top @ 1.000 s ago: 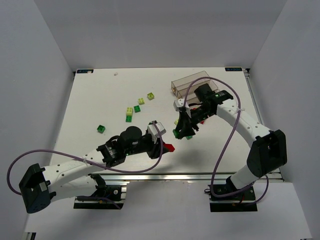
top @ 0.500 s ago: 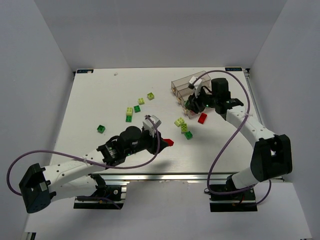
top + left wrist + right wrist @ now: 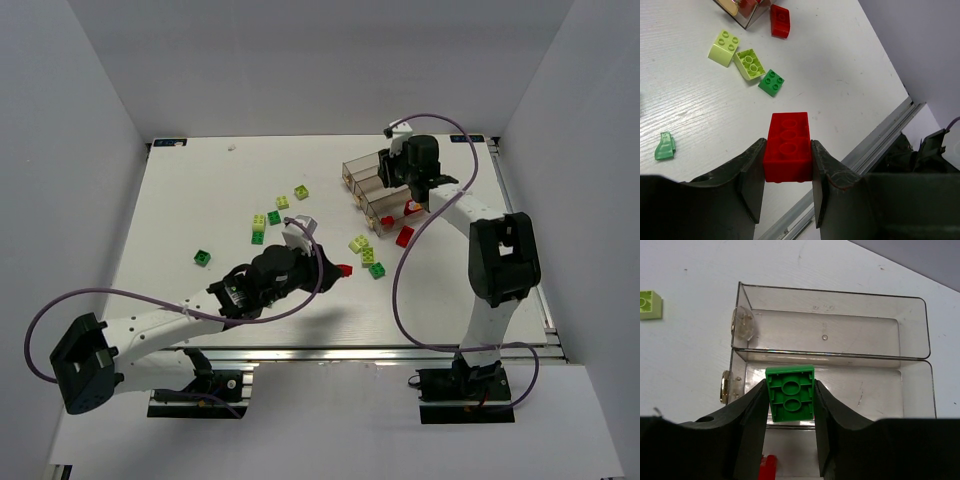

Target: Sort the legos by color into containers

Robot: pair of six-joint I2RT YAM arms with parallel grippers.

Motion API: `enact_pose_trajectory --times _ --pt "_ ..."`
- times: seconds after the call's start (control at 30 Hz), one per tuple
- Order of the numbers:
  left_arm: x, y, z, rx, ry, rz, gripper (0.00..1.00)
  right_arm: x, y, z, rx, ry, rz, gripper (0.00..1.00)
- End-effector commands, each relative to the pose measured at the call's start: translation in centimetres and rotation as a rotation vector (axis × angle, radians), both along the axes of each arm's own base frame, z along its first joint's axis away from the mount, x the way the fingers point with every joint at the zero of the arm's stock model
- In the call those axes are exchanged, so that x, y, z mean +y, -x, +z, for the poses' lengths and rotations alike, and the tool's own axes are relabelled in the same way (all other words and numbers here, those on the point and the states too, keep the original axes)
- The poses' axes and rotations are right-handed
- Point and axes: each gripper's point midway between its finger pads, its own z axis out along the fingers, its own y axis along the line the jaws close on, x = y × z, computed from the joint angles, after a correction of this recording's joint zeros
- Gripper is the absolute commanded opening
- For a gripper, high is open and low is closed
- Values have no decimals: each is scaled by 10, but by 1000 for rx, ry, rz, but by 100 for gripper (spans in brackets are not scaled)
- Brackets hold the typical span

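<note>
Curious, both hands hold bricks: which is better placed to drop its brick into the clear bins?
Right. The right hand holds its green plastic brick over the clear plastic bins; the left hand holds its red plastic brick far from them.

red brick (image 3: 788, 147), bright and glossy, with ringed hollows on the face that shows; mid-green brick (image 3: 790, 392) with the same ringed pattern; bins (image 3: 830, 291) clear, faintly smoky; two yellow-green bricks (image 3: 724, 47), pale; one small dark green brick (image 3: 771, 82); second red brick (image 3: 779, 21), deeper in shade; table (image 3: 850, 75) white with faint grain; cable (image 3: 95, 293) purple
</note>
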Motion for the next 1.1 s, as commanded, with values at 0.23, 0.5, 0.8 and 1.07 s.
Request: enact_pose_trajectory --times 0.23,0.5,0.8,1.07 --pt "8 -5 39 -22 156 92 0 -2 -37 11 -59 -32 -42 10" --pt "6 -8 40 -18 159 103 0 -7 -35 -15 3 -29 -25 23" --pt "-9 -27 45 -8 120 117 0 -9 -35 -22 46 -52 3 74" --pt "-24 -67 42 105 146 101 0 -22 -24 33 8 -93 47 89"
